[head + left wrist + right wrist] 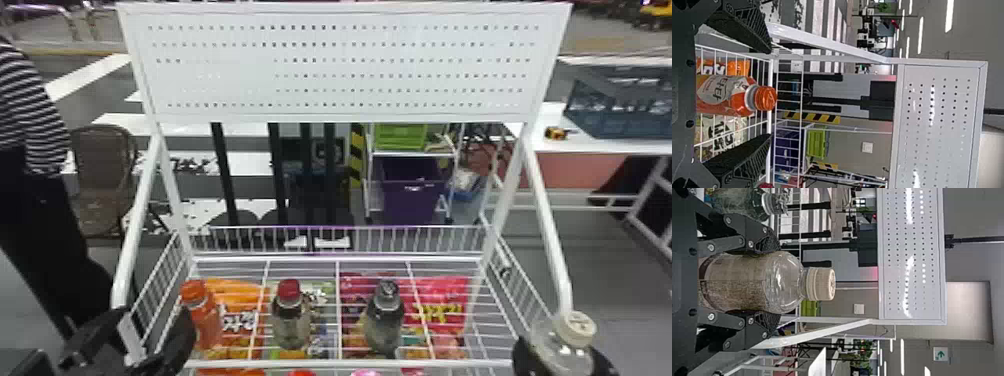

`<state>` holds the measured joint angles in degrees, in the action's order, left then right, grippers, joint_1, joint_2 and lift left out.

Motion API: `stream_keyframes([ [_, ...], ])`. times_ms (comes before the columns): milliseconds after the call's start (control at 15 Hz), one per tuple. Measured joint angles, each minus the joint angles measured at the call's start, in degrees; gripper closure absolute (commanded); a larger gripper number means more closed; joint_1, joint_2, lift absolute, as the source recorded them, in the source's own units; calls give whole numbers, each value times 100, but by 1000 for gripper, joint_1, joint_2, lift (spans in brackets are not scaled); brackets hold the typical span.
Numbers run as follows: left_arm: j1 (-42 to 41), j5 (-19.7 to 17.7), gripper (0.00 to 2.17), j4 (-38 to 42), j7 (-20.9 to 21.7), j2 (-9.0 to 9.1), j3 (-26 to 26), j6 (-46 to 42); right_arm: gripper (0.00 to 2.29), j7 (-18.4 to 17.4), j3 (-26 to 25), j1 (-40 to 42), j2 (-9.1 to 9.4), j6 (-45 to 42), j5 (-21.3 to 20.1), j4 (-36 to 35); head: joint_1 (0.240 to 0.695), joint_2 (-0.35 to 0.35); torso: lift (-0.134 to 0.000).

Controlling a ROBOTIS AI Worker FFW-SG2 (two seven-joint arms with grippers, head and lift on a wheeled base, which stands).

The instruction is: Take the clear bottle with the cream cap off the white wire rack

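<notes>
In the head view the clear bottle with the cream cap [570, 345] is upright beyond the front right corner of the white wire rack [320, 364]. My right gripper [564, 357] holds it from both sides. In the right wrist view, the fingers of the right gripper [777, 282] press on the body of the clear bottle [783, 282], below its shoulder and cream cap [822, 284]. My left gripper [150, 327] is at the rack's front left corner. From the left wrist, the left gripper [769, 94] is open, with an orange bottle in view between its fingers.
On the rack stand an orange bottle [202, 315], a red-capped bottle [291, 320] and a dark-capped bottle [384, 320], above colourful snack bags [442, 305]. White slanted posts [547, 225] rise at both sides to a perforated panel [345, 70]. Wire side walls edge the rack.
</notes>
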<state>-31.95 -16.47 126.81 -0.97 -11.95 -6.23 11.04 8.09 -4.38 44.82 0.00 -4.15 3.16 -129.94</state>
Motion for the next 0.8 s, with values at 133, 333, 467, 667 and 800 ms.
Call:
stream_keyframes([
  [133, -20, 0, 130, 20, 0, 0, -1, 0, 822, 0, -1, 16, 0, -52, 6, -4, 499, 0, 0],
  [333, -77, 3, 130, 82, 0, 0, -17, 0, 822, 9, 0, 32, 0, -90, 68, -6, 499, 0, 0],
  [467, -114, 9, 130, 112, 0, -2, -38, 0, 822, 9, 3, 48, 0, -98, 78, -28, 499, 0, 0],
  [667, -135, 12, 130, 116, 0, -5, -55, 0, 822, 17, 7, 67, 0, -98, 72, -67, 499, 0, 0],
  [800, -136, 12, 130, 99, 0, -2, -58, 0, 822, 19, 7, 71, 0, -99, 71, -74, 499, 0, 0],
])
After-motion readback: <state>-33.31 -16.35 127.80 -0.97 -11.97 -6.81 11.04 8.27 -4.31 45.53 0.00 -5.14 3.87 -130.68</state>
